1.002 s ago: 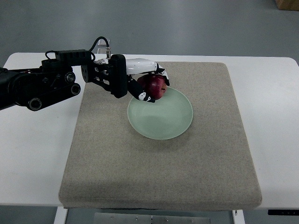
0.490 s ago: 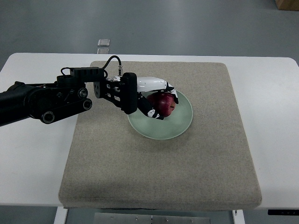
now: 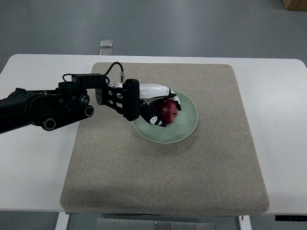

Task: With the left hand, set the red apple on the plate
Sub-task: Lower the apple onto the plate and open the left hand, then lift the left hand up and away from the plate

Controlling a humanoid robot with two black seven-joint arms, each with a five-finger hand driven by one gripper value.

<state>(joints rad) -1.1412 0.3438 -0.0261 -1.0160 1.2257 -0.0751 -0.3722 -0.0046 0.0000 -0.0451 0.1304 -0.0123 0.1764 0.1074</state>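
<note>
A dark red apple [image 3: 168, 110] is over the pale green plate [image 3: 184, 125], near the plate's middle. My left hand [image 3: 160, 106] comes in from the left on a black arm and its white and black fingers [image 3: 154, 120] are curled around the apple. Whether the apple rests on the plate or hangs just above it cannot be told. The plate lies on the grey felt mat [image 3: 163, 172].
The mat covers most of a white table [image 3: 283, 100]. A small clear object [image 3: 106, 43] lies on the floor beyond the table's far edge. A brown box corner [image 3: 295, 4] shows at the top right.
My left hand has carried the apple from the plate's far left rim rightward and toward me, down over the plate. The arm has dropped lower over the mat.
</note>
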